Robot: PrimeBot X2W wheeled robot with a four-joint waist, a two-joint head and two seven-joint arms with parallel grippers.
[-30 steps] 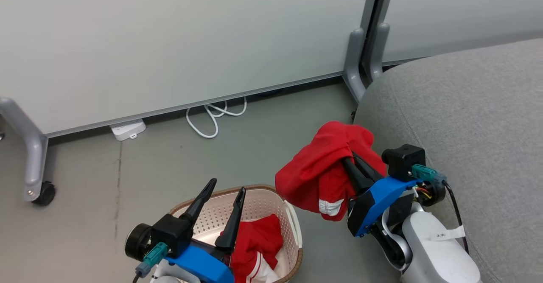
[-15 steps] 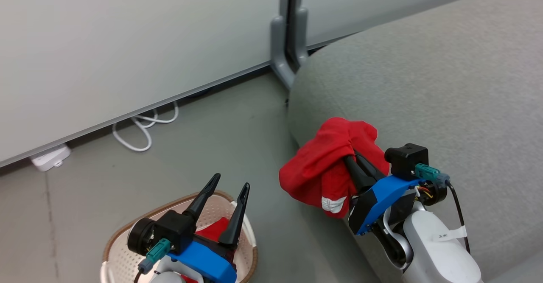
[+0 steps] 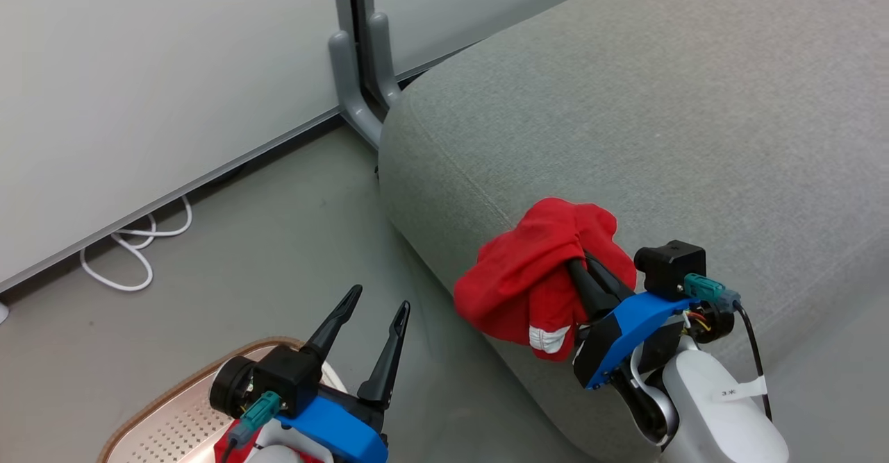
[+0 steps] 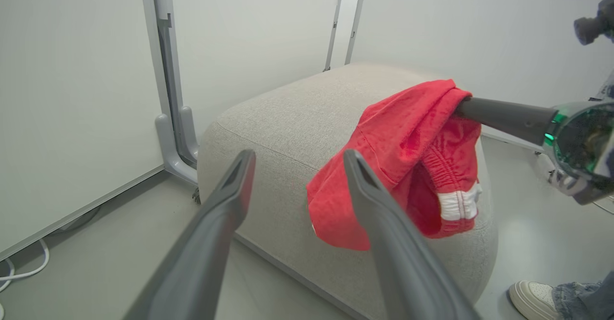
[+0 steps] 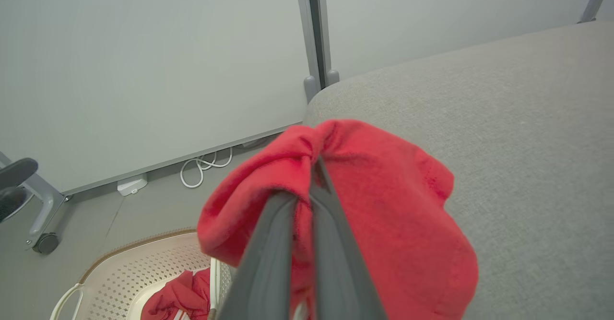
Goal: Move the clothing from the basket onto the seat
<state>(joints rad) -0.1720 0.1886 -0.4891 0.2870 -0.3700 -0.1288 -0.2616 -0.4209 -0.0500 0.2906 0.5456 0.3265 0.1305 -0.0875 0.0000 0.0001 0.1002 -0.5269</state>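
My right gripper (image 3: 578,263) is shut on a red garment with white trim (image 3: 531,279), one piece of the clothing, bunched around its fingers. The garment hangs in the air over the front left edge of the grey seat (image 3: 625,102). In the right wrist view the shut fingers (image 5: 292,243) pinch the garment (image 5: 383,214) with the seat (image 5: 518,118) beyond. My left gripper (image 3: 381,297) is open and empty, above the floor just right of the basket (image 3: 167,418). Another red garment (image 5: 180,296) lies in the basket (image 5: 139,267). The left wrist view shows the hanging garment (image 4: 398,152) in front of the seat (image 4: 288,113).
Pale partition panels stand behind, with a grey post foot (image 3: 354,95) next to the seat's corner. A white cable (image 3: 132,258) and a power strip (image 5: 132,184) lie at the wall's base. A castor (image 5: 45,243) is far left. A person's shoe (image 4: 532,296) is beside the seat.
The head camera has swung right, so the basket slid to the lower left. The held garment now hangs over the seat's edge instead of the floor. Both grippers keep their states.
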